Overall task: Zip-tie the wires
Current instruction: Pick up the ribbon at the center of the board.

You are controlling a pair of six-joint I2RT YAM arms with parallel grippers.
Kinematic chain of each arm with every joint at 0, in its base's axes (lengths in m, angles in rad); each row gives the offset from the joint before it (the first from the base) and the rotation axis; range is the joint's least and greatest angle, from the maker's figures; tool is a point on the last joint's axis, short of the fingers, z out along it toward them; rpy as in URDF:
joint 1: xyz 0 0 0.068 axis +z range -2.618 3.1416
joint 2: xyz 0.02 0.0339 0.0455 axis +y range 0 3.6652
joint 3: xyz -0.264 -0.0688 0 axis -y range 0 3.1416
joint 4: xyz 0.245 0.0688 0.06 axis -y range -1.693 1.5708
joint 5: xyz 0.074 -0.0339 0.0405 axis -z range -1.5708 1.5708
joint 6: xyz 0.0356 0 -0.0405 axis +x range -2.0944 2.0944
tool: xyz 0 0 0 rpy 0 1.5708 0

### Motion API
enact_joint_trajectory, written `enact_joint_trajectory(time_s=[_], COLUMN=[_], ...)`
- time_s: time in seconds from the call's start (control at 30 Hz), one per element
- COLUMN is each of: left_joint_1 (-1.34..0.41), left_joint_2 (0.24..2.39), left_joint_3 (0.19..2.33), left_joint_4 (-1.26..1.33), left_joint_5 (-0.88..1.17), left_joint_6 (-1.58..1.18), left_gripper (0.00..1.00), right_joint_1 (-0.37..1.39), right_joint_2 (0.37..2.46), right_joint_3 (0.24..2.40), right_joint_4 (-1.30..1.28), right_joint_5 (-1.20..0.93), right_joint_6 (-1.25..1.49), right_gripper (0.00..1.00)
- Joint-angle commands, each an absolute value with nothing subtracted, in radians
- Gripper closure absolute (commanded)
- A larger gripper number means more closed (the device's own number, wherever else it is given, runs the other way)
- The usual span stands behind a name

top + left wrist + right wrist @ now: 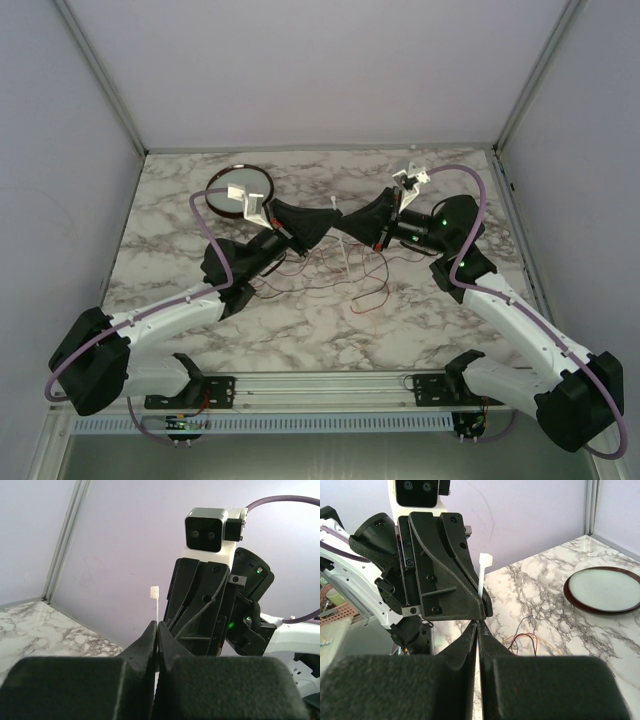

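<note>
Zip-tie (pixel 155 599) pinched in left tool (pixel 156 626); right tool (pixel 479 625) closed.

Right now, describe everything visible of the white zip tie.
The zip tie is a thin white, plastic-looking strap with a small square head on top. It stands upright in mid-air, its upper part pinched between the shut fingertips of the left gripper, close beside the shut right gripper; whether that one grips it too is hidden.
</note>
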State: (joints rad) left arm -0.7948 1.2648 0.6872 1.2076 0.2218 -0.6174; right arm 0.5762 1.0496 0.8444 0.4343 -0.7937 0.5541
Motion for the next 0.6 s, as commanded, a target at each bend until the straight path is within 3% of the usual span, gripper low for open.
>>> enact_joint_trajectory(time_s=[0.0, 0.13, 0.27, 0.4, 0.53, 0.57], left_joint_1=[-0.791, -0.78, -0.707, -0.587, -0.482, -0.453], left_joint_2=[1.268, 1.265, 1.266, 1.303, 1.431, 1.476], left_joint_3=[0.724, 0.746, 0.807, 0.871, 0.97, 0.996], left_joint_4=[1.264, 1.201, 1.071, 0.98, 0.944, 0.968], left_joint_5=[0.225, 0.219, 0.25, 0.337, 0.47, 0.509], left_joint_6=[-0.595, -0.573, -0.558, -0.56, -0.589, -0.62], left_gripper=[1.0, 1.0, 1.0, 1.0, 1.0, 1.0], right_joint_1=[0.584, 0.581, 0.558, 0.535, 0.528, 0.528], right_joint_2=[1.045, 1.029, 0.987, 0.922, 0.858, 0.841], right_joint_3=[0.862, 0.864, 0.867, 0.852, 0.812, 0.777], right_joint_4=[0.464, 0.427, 0.344, 0.283, 0.275, 0.284], right_joint_5=[-0.786, -0.734, -0.643, -0.518, -0.374, -0.343], right_joint_6=[0.548, 0.515, 0.434, 0.331, 0.214, 0.185], right_gripper=[1.0, 1.0, 0.69, 0.44, 0.04, 0.01])
